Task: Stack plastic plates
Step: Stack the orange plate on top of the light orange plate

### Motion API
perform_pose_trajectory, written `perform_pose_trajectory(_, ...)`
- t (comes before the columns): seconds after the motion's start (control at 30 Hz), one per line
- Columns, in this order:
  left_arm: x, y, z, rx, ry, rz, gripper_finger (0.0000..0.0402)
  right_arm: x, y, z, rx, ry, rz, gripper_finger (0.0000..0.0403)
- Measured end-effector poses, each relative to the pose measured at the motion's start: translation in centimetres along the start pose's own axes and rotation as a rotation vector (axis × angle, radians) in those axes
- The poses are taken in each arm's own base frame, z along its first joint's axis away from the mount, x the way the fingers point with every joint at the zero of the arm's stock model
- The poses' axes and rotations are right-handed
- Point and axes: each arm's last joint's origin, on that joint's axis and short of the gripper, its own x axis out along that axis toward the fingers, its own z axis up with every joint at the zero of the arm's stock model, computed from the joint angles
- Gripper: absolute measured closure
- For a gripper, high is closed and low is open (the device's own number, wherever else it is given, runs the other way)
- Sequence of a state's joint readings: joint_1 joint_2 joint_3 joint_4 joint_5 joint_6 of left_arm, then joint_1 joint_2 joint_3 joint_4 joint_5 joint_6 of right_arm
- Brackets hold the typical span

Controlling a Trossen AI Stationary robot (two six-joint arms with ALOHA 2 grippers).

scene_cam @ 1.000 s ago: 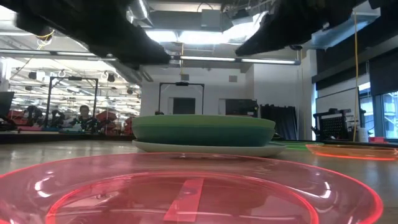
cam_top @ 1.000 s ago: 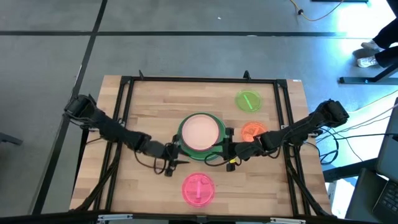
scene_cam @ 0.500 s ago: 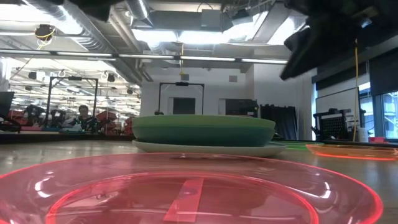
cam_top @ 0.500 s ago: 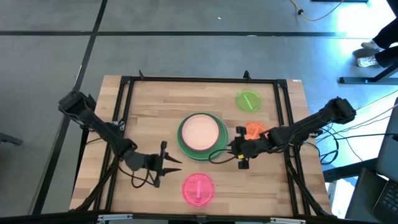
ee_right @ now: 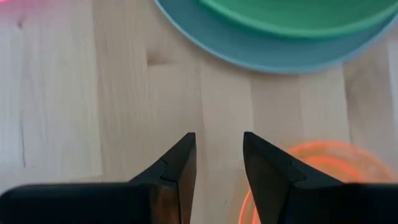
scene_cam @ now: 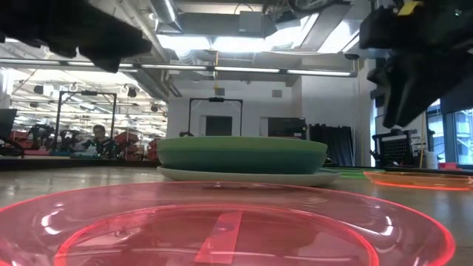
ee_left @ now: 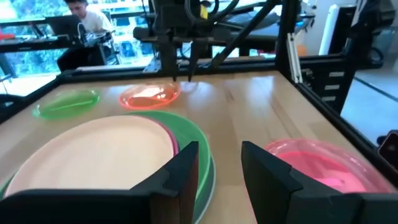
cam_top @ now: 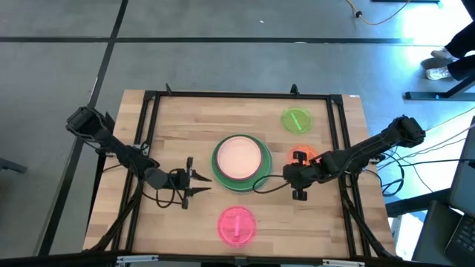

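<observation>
Just right of centre in the high view, the right gripper hangs over the near rim of the small orange plate, its dark fingers parted with nothing between them; the right wrist view looks straight down past them at bare wood, with the orange rim on one side and the stack's edge beyond, so it seems poised to come down on that plate. Left of centre, the left gripper is raised beside the stack, pointing toward it, jaws likewise apart and empty; its wrist view looks across the peach top plate toward the pink plate. The stack stands in the middle of the table: a peach plate on top, a magenta sliver and a broad green rim under it, and a teal plate lowest at the edge, large plates below, which probably keeps the pile steady. Three small plates lie apart from it: the orange one just to its right, a lime-green one toward the upper right, and the pink one at the bottom centre, close to the low camera. These small ones are translucent, glossy plastic with shallow upturned rims and a raised bar across the middle; the stacked ones look opaque and matte. Underneath, pale wooden planks sit inside a black metal frame.
</observation>
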State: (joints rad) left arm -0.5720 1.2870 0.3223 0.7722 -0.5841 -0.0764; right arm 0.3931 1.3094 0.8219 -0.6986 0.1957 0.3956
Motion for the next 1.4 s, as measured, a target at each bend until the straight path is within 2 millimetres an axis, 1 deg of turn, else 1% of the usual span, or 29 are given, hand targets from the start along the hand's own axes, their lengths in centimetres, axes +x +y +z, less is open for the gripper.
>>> perform_pose_trajectory(0.27,0.2,0.4,0.0,-0.024,0.001,0.016,0.0286,0.0,-0.2,-0.6,0.105,0.062,-0.014,0.0278)
perform_pose_trajectory(0.57,0.2,0.4,0.0,-0.028,0.002,0.016,0.0286,0.1,-0.2,-0.7,0.112,0.082,-0.005,0.0278)
perform_pose_trajectory(0.67,0.2,0.4,0.0,-0.028,0.002,0.016,0.0286,0.8,-0.1,-0.9,0.112,0.098,-0.013,0.0278)
perform_pose_trajectory(0.8,0.2,0.4,0.0,-0.028,0.002,0.016,0.0286,2.4,-0.4,-2.3,0.122,0.17,-0.055,0.0278)
perform_pose_trajectory(0.9,0.2,0.4,-0.1,-0.027,0.003,0.016,0.0286,3.2,-0.7,-3.2,0.151,0.188,-0.109,0.0278)
perform_pose_trajectory(1.13,0.2,0.4,-0.1,-0.027,0.002,0.027,0.0286,4.7,-1.0,-4.3,0.187,0.125,-0.139,0.0278)
perform_pose_trajectory(1.33,0.4,0.7,0.0,-0.031,0.002,0.044,0.0286,5.4,-1.6,-5.5,0.209,0.121,-0.207,0.0279)
perform_pose_trajectory(1.4,0.4,0.8,0.0,-0.034,0.002,0.047,0.0286,5.7,-1.7,-5.7,0.217,0.119,-0.197,0.0284)
